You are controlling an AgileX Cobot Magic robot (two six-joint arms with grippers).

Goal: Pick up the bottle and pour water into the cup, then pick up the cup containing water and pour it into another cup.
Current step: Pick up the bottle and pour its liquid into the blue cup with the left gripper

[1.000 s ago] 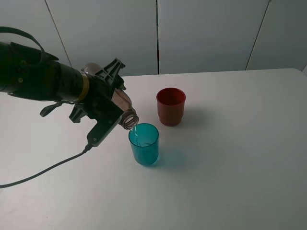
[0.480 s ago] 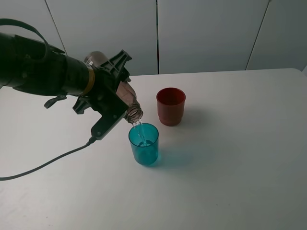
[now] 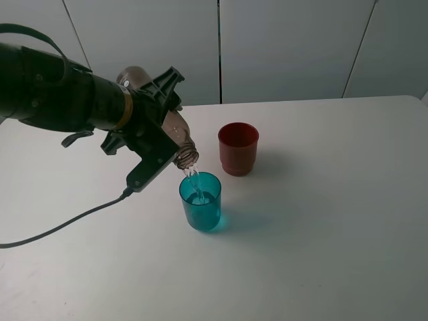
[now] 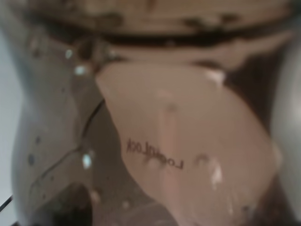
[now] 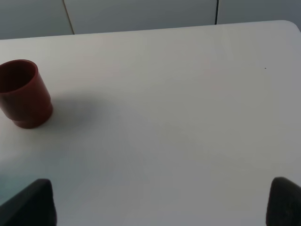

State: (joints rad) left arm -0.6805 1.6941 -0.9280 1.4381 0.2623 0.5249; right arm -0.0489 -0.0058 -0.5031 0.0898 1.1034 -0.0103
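Observation:
In the exterior high view my left gripper (image 3: 157, 129) is shut on the bottle (image 3: 176, 138). The bottle is tipped steeply, with its open neck just above the teal cup (image 3: 200, 202). A thin stream of water runs from the neck into that cup, which stands upright with some water in it. The red cup (image 3: 238, 148) stands upright behind and to the right of it, apart from both. The left wrist view is filled by a blurred close-up of the bottle (image 4: 188, 141). My right gripper (image 5: 160, 207) is open, its fingertips (image 5: 33, 202) wide apart, with the red cup (image 5: 23, 94) far off.
The white table (image 3: 334, 200) carries the two cups. A black cable (image 3: 60, 227) trails from the left arm across the table's left part. A pale panelled wall (image 3: 287, 47) runs behind the table's far edge.
My left arm has lifted slightly and shifted right, tipping the bottle further. Water keeps streaming into the teal cup. The cups have not moved.

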